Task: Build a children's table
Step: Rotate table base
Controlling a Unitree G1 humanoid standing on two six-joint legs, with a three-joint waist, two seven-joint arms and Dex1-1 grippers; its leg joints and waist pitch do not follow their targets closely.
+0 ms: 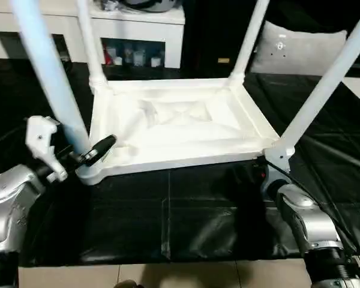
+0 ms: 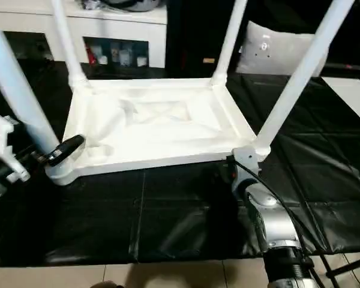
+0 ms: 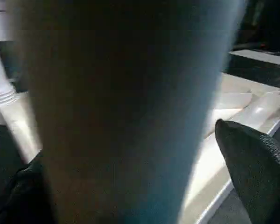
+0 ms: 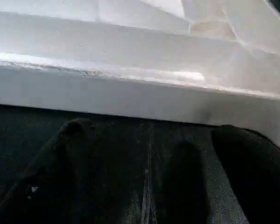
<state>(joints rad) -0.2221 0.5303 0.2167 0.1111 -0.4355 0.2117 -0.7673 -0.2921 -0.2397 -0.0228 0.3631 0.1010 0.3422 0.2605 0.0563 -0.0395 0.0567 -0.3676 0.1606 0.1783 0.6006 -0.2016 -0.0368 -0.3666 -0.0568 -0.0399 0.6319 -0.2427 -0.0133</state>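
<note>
A black sheet (image 1: 198, 216) covered the floor, with beige tiles (image 1: 228, 275) at its near edge. Behind stood a white cabinet (image 1: 138, 27) and a grey cushion (image 1: 300, 48).

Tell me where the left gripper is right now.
The left gripper is at the tabletop's near left corner, its fingers either side of the leg there.

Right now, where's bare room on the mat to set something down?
The black mat is bare along the near strip, between the upturned table top and the tiled floor, and to the right of the near-right leg. It is crowded at the near-left leg, with the left gripper around it, and at the near-right corner by the right gripper.
</note>
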